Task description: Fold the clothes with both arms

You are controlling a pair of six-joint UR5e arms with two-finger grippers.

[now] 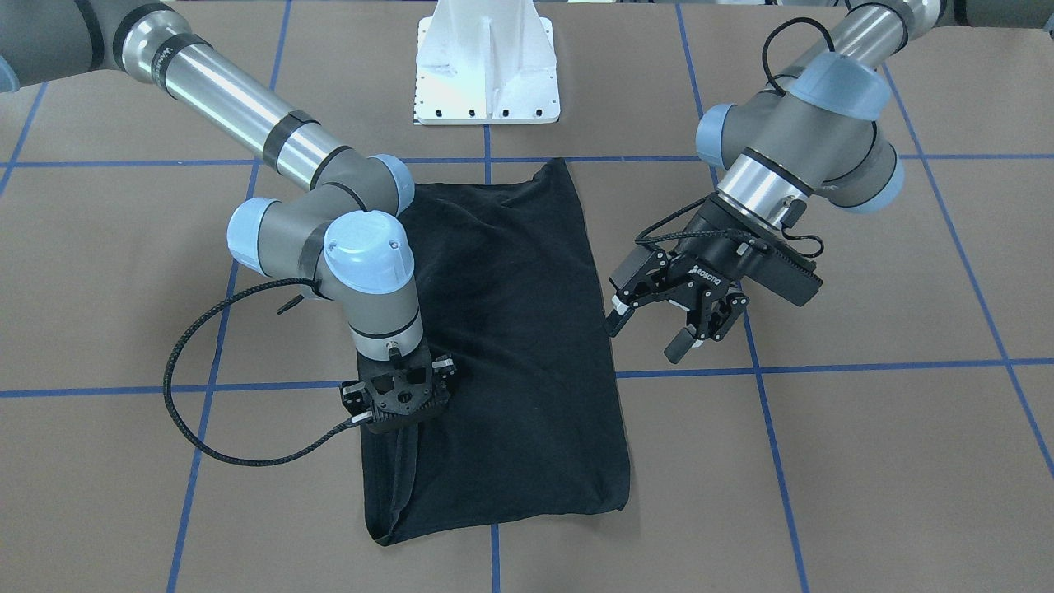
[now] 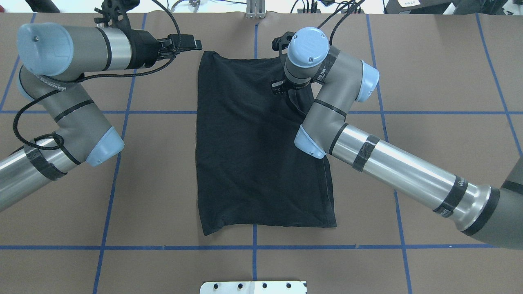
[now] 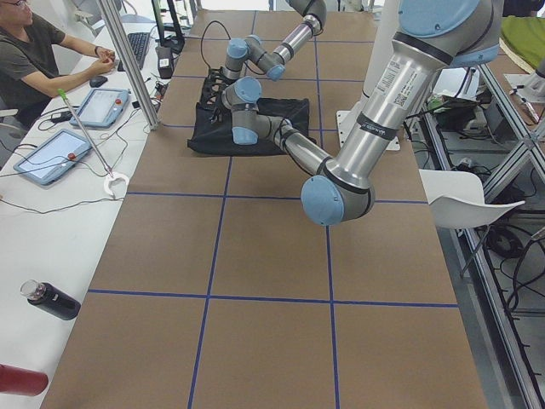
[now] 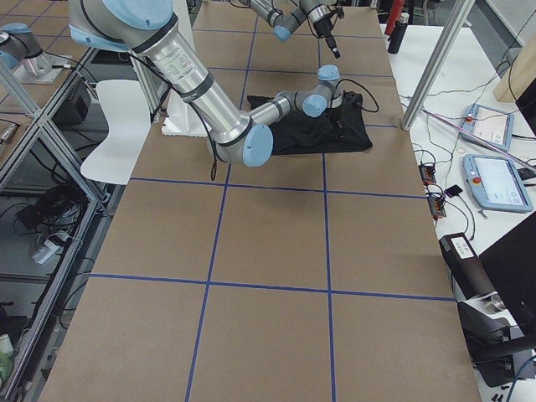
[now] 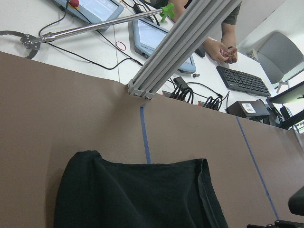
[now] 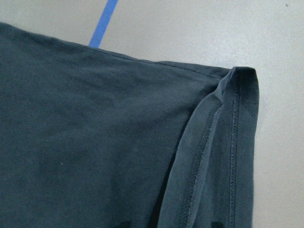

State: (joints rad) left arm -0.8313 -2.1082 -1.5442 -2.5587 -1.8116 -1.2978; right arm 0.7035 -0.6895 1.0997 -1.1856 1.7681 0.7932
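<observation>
While the T-shirt [image 1: 510, 329] is laid folded on the bench [image 1: 865, 453], the left pincer [image 1: 650, 329] is held open, empty, alongside; the right pincer [image 1: 397, 412] at the hem [image 6: 235, 142] is still open, but closing. If one layer alone is caught, the fold may be skewed.

ROBOTIQ on the left gripper [image 1: 648, 333]

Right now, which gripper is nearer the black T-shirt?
Right. The right gripper sits low over the T-shirt at its side edge; the left gripper hangs open beside the opposite edge, off the cloth.
</observation>
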